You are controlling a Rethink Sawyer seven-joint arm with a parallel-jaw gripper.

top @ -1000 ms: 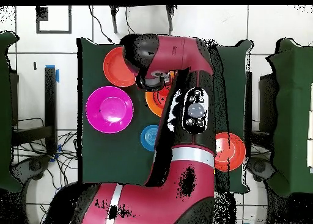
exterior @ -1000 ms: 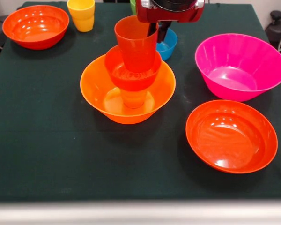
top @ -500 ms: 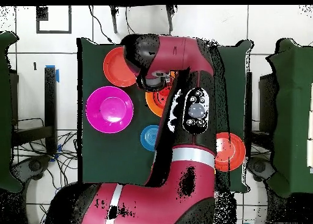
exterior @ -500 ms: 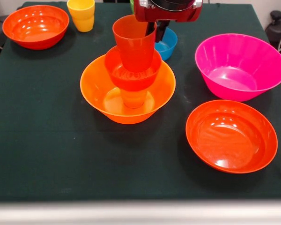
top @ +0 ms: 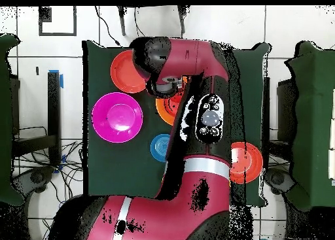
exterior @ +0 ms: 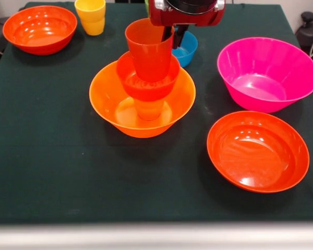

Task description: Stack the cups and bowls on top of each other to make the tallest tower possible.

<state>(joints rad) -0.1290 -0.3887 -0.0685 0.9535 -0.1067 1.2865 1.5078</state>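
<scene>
Behind the tower [exterior: 147,78], a blue bowl [exterior: 187,50].

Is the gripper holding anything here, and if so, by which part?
The gripper appears to hold the red-orange cup by its far rim, above the small red-orange bowl in the large orange bowl.

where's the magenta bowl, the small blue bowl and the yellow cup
magenta bowl [exterior: 261,86], front view, on its inner floor
small blue bowl [exterior: 189,50], front view, on the visible part of its inside beside the arm
yellow cup [exterior: 91,15], front view, on its outer wall
</scene>
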